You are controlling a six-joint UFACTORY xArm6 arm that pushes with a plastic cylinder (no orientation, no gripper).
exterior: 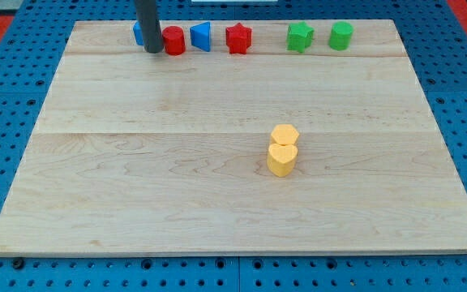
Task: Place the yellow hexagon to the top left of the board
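The yellow hexagon [284,135] lies right of the board's middle, touching a yellow heart [282,160] just below it. My tip [153,50] rests on the board near the view's top left, right beside the red cylinder [174,40] on its left and in front of a blue block [139,32] that the rod partly hides. The tip is far up and left of the yellow hexagon.
Along the top edge of the wooden board [136,178] stand a blue triangle [201,36], a red star [238,37], a green star [300,36] and a green cylinder [340,36]. A blue pegboard [6,122] surrounds the board.
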